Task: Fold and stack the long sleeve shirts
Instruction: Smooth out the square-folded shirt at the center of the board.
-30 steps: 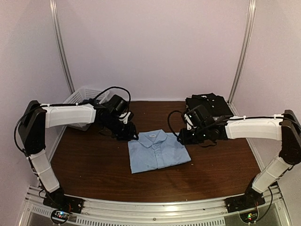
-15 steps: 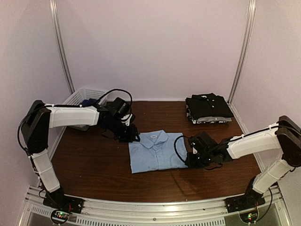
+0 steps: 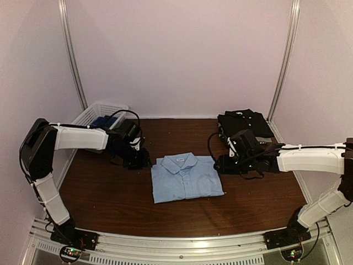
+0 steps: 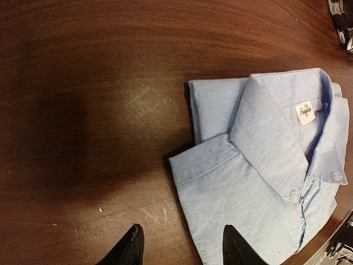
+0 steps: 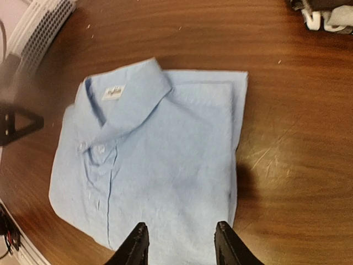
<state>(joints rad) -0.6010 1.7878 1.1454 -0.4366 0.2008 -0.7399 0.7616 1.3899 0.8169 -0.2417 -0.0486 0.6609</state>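
A folded light blue long sleeve shirt (image 3: 185, 178) lies collar-up at the table's middle. It also shows in the left wrist view (image 4: 265, 165) and the right wrist view (image 5: 154, 160). A stack of folded shirts, black on top (image 3: 244, 126), sits at the back right. My left gripper (image 3: 141, 160) is open and empty, low by the shirt's left edge near the collar; in its own view (image 4: 182, 245) the jaws straddle that edge. My right gripper (image 3: 220, 164) is open and empty at the shirt's right edge; in its own view (image 5: 181, 234) it hovers over the cloth.
A white mesh basket (image 3: 98, 115) with dark blue cloth in it stands at the back left, and its corner shows in the right wrist view (image 5: 38, 25). The stack's edge shows at the top right of that view (image 5: 325, 14). Walls close the table on three sides.
My right gripper swung from the shirt's front right corner back to its upper right edge. My left gripper drew a little to the left, off the collar. The shirt stayed put.
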